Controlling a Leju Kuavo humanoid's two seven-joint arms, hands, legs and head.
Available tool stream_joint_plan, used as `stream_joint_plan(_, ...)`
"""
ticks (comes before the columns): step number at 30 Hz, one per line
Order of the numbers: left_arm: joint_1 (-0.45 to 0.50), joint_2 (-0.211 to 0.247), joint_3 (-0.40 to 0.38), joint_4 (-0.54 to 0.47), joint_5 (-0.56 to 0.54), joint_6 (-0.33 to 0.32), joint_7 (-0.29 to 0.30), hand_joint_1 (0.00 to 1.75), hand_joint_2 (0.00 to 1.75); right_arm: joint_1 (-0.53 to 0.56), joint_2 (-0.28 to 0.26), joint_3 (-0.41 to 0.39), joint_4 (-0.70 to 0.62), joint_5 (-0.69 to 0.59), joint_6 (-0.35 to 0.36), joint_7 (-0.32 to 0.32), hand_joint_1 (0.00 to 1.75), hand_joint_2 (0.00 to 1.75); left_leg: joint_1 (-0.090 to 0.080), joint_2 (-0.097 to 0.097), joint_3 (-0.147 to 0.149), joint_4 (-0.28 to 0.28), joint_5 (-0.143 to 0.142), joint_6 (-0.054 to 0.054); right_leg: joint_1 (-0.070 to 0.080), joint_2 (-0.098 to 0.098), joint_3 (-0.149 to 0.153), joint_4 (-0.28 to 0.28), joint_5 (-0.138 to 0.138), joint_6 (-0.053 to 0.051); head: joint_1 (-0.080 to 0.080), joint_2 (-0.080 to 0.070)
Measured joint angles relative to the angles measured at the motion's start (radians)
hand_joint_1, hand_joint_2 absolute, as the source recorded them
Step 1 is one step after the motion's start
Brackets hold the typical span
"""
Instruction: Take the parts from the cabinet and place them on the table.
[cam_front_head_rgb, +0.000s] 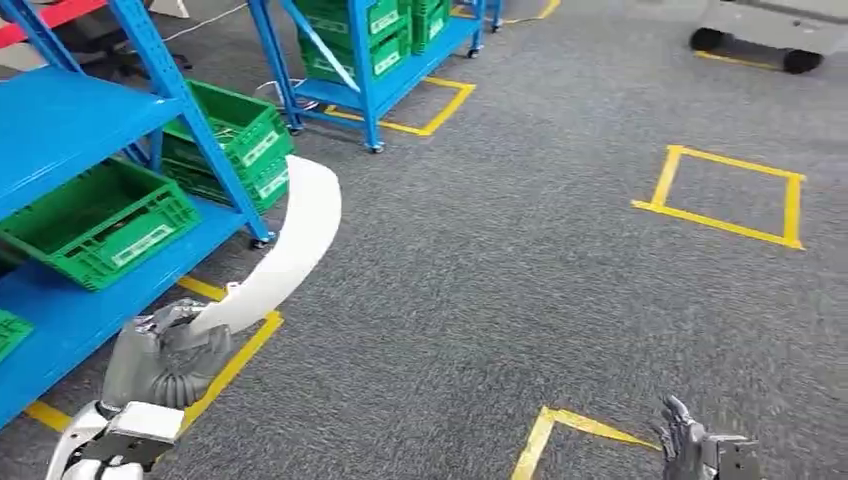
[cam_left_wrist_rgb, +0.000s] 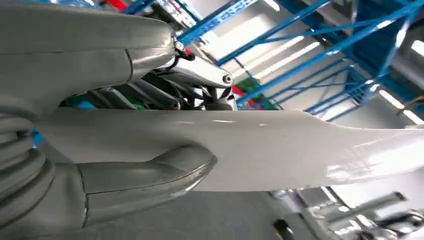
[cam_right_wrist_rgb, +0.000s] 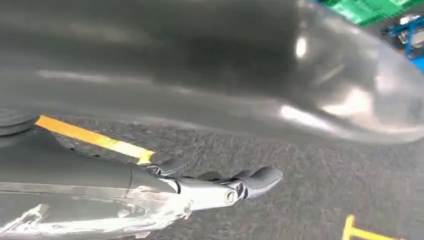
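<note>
1. The step in hand looks like the carry. The left hand (cam_front_head_rgb: 165, 345) holds a long, curved white part (cam_front_head_rgb: 290, 250) out in front of the blue shelving rack (cam_front_head_rgb: 70, 120), clear of the shelves and over the grey carpet (cam_front_head_rgb: 500, 250). I judge the pick from the cabinet done for this piece; the placing is not yet done.

2. No table shows in any view, so the next move calls for turning or walking until one is in sight, then lowering the part flat onto it. The part is long and held near one end, so it may swing or catch the rack's upright as the robot turns — worth keeping it high and away from the frame.

3. The white part rises from the left hand and arcs up and away, its free end level with the green crates (cam_front_head_rgb: 225, 140) on the lower shelf, not touching them as far as I can tell.

4. Left hand: in the left wrist view the thumb (cam_left_wrist_rgb: 150, 172) presses along one face of the part (cam_left_wrist_rgb: 280, 150) and the darker fingers (cam_left_wrist_rgb: 160, 95) lie against the other side — a firm grasp across its width.

5. Right hand (cam_front_head_rgb: 690, 445): low at the robot's right side above the carpet, beside a yellow tape marking (cam_front_head_rgb: 560, 425). It holds nothing; in the right wrist view its fingers (cam_right_wrist_rgb: 250, 180) are stretched out nearly straight, apart from the thumb.
</note>
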Motion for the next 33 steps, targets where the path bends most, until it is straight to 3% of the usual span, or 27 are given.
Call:
stream_joint_plan(1,-0.001,0.0,0.001,0.002,0.005,-0.013,-0.002,1.75,1.75,0.001,0.0,0.0,0.0,0.002,-0.006,0.0,0.0,0.0,-0.005,0.011,-0.002,0.003,0.004,0.007,-0.004,0.014,-0.001,-0.007,0.011,0.008,-0.001,0.0)
stream_joint_plan(2,-0.003,-0.002,0.001,0.005,0.007,-0.026,-0.002,1.75,1.75,0.002,0.0,0.001,0.001,0.004,-0.011,-0.001,0.0,0.0,0.002,0.029,-0.003,-0.001,0.013,0.018,-0.006,0.026,-0.014,-0.009,0.021,0.012,-0.003,0.0)
stream_joint_plan(3,-0.01,-0.003,0.002,0.006,0.009,-0.033,-0.002,1.75,1.75,0.006,0.001,0.002,0.001,0.006,-0.016,-0.002,0.0,0.0,0.001,0.045,-0.007,-0.001,0.019,0.026,-0.003,-0.015,-0.021,0.005,0.005,0.012,-0.001,0.0)
stream_joint_plan(4,-0.01,-0.007,0.002,0.007,0.008,-0.037,-0.002,1.75,1.75,0.005,0.001,0.002,0.001,0.01,-0.019,-0.002,0.0,0.0,-0.002,0.053,-0.012,-0.001,0.026,0.033,-0.001,-0.063,-0.039,0.053,-0.039,0.016,0.013,0.0)
stream_joint_plan(5,-0.01,-0.008,0.003,0.007,0.008,-0.043,-0.003,1.75,1.75,0.0,0.001,0.002,0.001,0.015,-0.024,-0.002,0.0,0.0,-0.004,0.067,-0.021,-0.001,0.032,0.035,-0.003,-0.088,-0.071,0.135,-0.091,0.021,0.013,0.0)
stream_joint_plan(7,-0.01,-0.009,0.004,0.011,0.008,-0.051,-0.003,1.75,1.75,-0.004,0.002,0.004,0.003,0.015,-0.027,-0.003,0.0,0.0,-0.007,0.095,-0.036,0.0,0.042,0.034,-0.006,-0.106,-0.126,0.299,-0.172,0.026,0.013,0.0)
stream_joint_plan(8,-0.01,-0.01,0.004,0.013,0.007,-0.053,-0.003,1.75,1.75,-0.003,0.002,0.005,0.005,0.008,-0.027,-0.006,0.0,0.0,-0.008,0.109,-0.042,0.0,0.046,0.033,-0.007,-0.107,-0.125,0.325,-0.184,0.028,0.014,0.0)
stream_joint_plan(9,-0.01,-0.011,0.004,0.015,0.007,-0.055,-0.005,1.75,1.75,-0.001,0.003,0.004,0.007,0.005,-0.028,-0.008,0.0,0.0,-0.008,0.12,-0.047,0.0,0.049,0.031,-0.008,-0.108,-0.098,0.306,-0.175,0.028,0.013,0.0)
stream_joint_plan(11,-0.012,-0.013,0.005,0.016,0.007,-0.065,-0.01,1.75,1.75,-0.001,0.003,0.005,0.009,0.017,-0.044,-0.012,0.0,0.0,-0.007,0.145,-0.049,0.001,0.053,0.026,-0.008,-0.122,0.022,0.141,-0.122,0.024,0.013,0.0)
stream_joint_plan(12,-0.014,-0.015,0.005,0.016,0.007,-0.07,-0.013,1.75,1.75,-0.002,0.003,0.005,0.009,0.023,-0.049,-0.013,0.0,0.0,-0.008,0.155,-0.047,0.001,0.054,0.024,-0.007,-0.153,0.093,0.045,-0.099,0.022,0.014,0.0)
stream_joint_plan(13,-0.015,-0.018,0.005,0.016,0.007,-0.071,-0.015,1.75,1.75,-0.007,0.003,0.005,0.01,0.026,-0.053,-0.014,0.0,0.0,-0.014,0.165,-0.049,0.002,0.054,0.017,0.002,-0.18,0.109,0.008,-0.118,0.017,0.014,0.0)
stream_joint_plan(14,-0.02,-0.018,0.006,0.016,0.007,-0.072,-0.016,1.75,1.75,-0.008,0.004,0.005,0.01,0.028,-0.055,-0.015,0.0,0.0,-0.016,0.171,-0.051,0.004,0.055,0.011,0.001,-0.165,0.111,0.005,-0.106,0.005,0.01,0.0)
stream_joint_plan(17,-0.024,-0.021,0.006,0.016,0.009,-0.078,-0.019,1.75,1.75,-0.002,0.004,0.005,0.013,0.03,-0.057,-0.015,0.0,0.0,-0.014,0.194,-0.052,0.001,0.062,-0.003,0.006,-0.139,0.095,0.006,-0.099,-0.012,0.012,0.0)
stream_joint_plan(18,-0.027,-0.022,0.008,0.016,0.014,-0.084,-0.022,1.75,1.75,0.0,0.005,0.005,0.013,0.032,-0.059,-0.016,0.0,0.0,-0.008,0.174,-0.055,0.007,0.05,-0.013,-0.001,-0.129,0.098,-0.003,-0.091,-0.023,0.01,0.0)
stream_joint_plan(19,-0.028,-0.022,0.008,0.016,0.018,-0.09,-0.026,1.75,1.75,0.0,0.006,0.005,0.013,0.034,-0.062,-0.017,0.0,0.0,-0.008,0.126,-0.07,0.039,0.023,-0.015,-0.001,-0.12,0.096,-0.004,-0.088,-0.027,0.008,0.0)
stream_joint_plan(20,-0.028,-0.022,0.008,0.016,0.025,-0.094,-0.03,1.75,1.75,-0.002,0.007,0.005,0.013,0.034,-0.063,-0.017,0.0,0.0,-0.009,0.1,-0.101,0.104,-0.017,-0.016,-0.002,-0.112,0.091,-0.004,-0.085,-0.031,0.007,0.0)
stream_joint_plan(22,-0.027,-0.023,0.008,0.018,0.03,-0.106,-0.037,1.75,1.75,-0.002,0.008,0.005,0.013,0.034,-0.065,-0.018,0.0,0.0,-0.009,0.082,-0.179,0.268,-0.085,-0.016,0.0,-0.091,0.085,-0.004,-0.081,-0.036,0.005,0.0)
stream_joint_plan(23,-0.027,-0.023,0.008,0.019,0.031,-0.109,-0.041,1.75,1.75,0.003,0.008,0.004,0.013,0.034,-0.065,-0.018,0.0,0.0,-0.009,0.079,-0.205,0.314,-0.089,-0.015,0.0,-0.077,0.082,-0.003,-0.079,-0.036,0.005,0.0)
stream_joint_plan(24,-0.028,-0.023,0.008,0.022,0.032,-0.113,-0.042,1.75,1.75,0.007,0.009,0.003,0.013,0.034,-0.065,-0.018,0.0,0.0,-0.01,0.079,-0.203,0.306,-0.07,-0.014,0.0,-0.065,0.082,-0.003,-0.078,-0.035,0.005,0.0)
stream_joint_plan(26,-0.029,-0.024,0.008,0.024,0.03,-0.117,-0.045,1.75,1.75,0.014,0.011,0.002,0.011,0.045,-0.066,-0.018,0.0,0.0,-0.009,0.074,-0.149,0.188,0.013,-0.008,0.0,-0.037,0.08,-0.002,-0.074,-0.031,0.005,0.0)
stream_joint_plan(27,-0.029,-0.024,0.007,0.024,0.03,-0.117,-0.047,1.75,1.75,0.018,0.011,0.002,0.008,0.054,-0.069,-0.018,0.0,0.0,-0.008,0.054,-0.106,0.103,0.054,-0.005,-0.001,-0.024,0.08,-0.001,-0.072,-0.028,0.005,0.0)
stream_joint_plan(28,-0.031,-0.024,0.006,0.024,0.029,-0.117,-0.048,1.75,1.75,0.021,0.013,0.002,0.005,0.062,-0.071,-0.018,0.0,0.0,-0.004,0.002,-0.074,0.039,0.071,-0.002,-0.001,-0.014,0.076,0.001,-0.07,-0.024,0.004,0.0)
stream_joint_plan(29,-0.034,-0.027,0.006,0.024,0.029,-0.117,-0.051,1.75,1.75,0.02,0.013,0.002,0.002,0.069,-0.074,-0.015,0.0,0.0,0.003,-0.005,-0.066,0.004,0.061,-0.004,0.005,0.0,0.064,0.015,-0.071,-0.02,0.007,0.0)
stream_joint_plan(32,-0.038,-0.03,0.006,0.027,0.027,-0.123,-0.053,1.75,1.75,0.033,0.015,0.001,-0.003,0.078,-0.078,-0.01,0.0,0.0,-0.006,0.022,-0.072,0.012,0.065,0.007,-0.003,0.03,0.047,0.005,-0.058,-0.001,0.006,0.0)
stream_joint_plan(33,-0.042,-0.033,0.006,0.027,0.027,-0.123,-0.053,1.75,1.75,0.038,0.015,0.0,-0.005,0.079,-0.079,-0.01,0.0,0.0,0.001,0.039,-0.072,0.007,0.071,0.016,-0.003,0.019,0.039,0.013,-0.061,0.0,0.004,0.0)
